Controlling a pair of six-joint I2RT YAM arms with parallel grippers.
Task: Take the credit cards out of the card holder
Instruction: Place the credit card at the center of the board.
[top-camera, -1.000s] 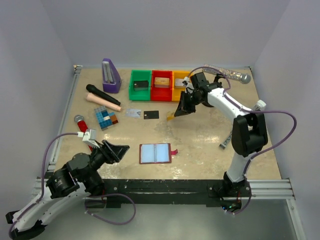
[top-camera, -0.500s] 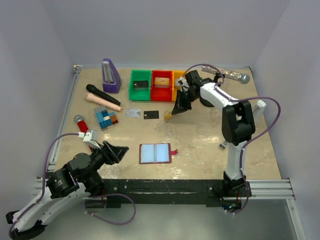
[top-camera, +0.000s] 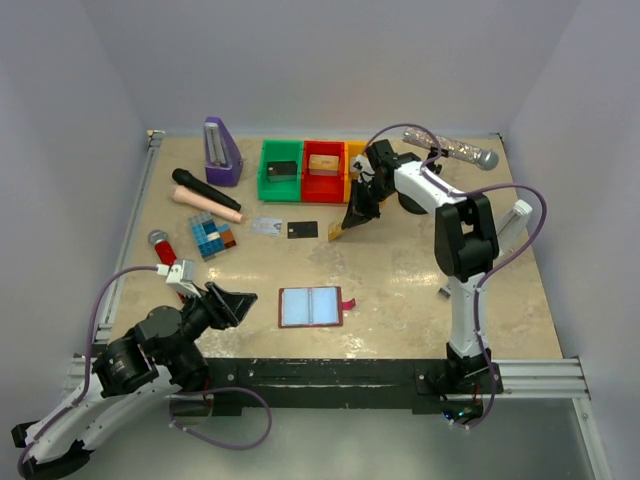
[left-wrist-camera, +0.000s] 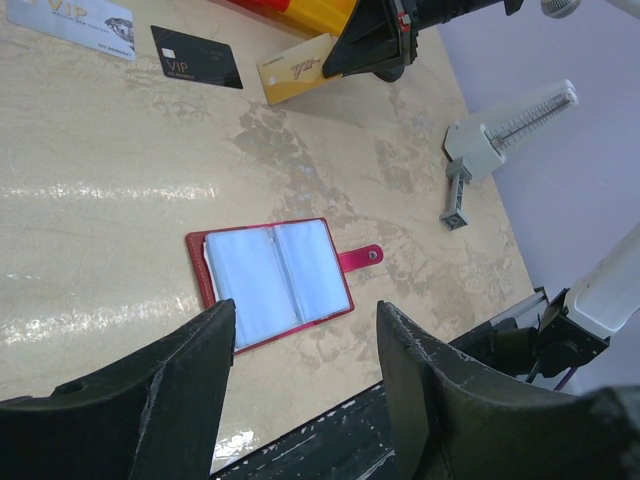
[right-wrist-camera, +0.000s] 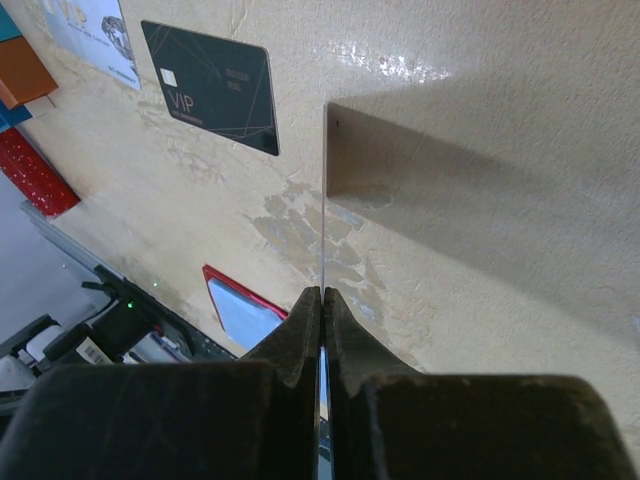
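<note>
**1 more about to be laid out**

Right gripper (right-wrist-camera: 322, 296) clamps the gold-tan card (left-wrist-camera: 295, 68) low over the table, likely to lay it at 3 o'clock of the black card (top-camera: 302, 229); card holder (left-wrist-camera: 272, 283) lies open at 6 o'clock; left gripper (top-camera: 235, 300) hovers, jaws apart.

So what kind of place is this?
Most likely a robot practice bench in a lab: a left arm and a right arm bolted at a table walled by plain white panels, with test items like a card holder and a black microphone.

Card holder (top-camera: 311, 306) near the table (top-camera: 400, 290) front, two credit cards (top-camera: 302, 229) side by side behind it, trays (top-camera: 322, 193) beyond.
</note>
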